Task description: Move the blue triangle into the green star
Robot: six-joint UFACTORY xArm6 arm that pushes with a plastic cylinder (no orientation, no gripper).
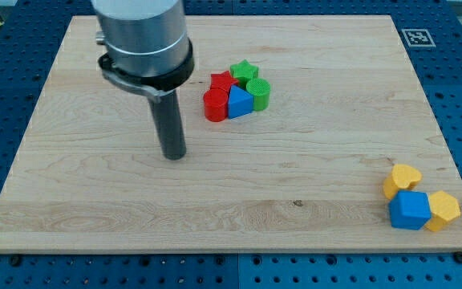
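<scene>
Camera view: my tip [173, 156], bare rod holding nothing, sitting left of cluster; pushing blue triangle [240, 103] risks dragging red cylinder [214, 105], missing green star [245, 71].

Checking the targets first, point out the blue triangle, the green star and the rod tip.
blue triangle [240, 102]: camera view, front face.
green star [245, 71]: camera view, top face.
my tip [174, 157]: camera view, rod's very bottom end.

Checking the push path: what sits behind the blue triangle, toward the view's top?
Behind the blue triangle sit a red star and the green star, whose lower edges are hidden by the blocks in front.
</scene>
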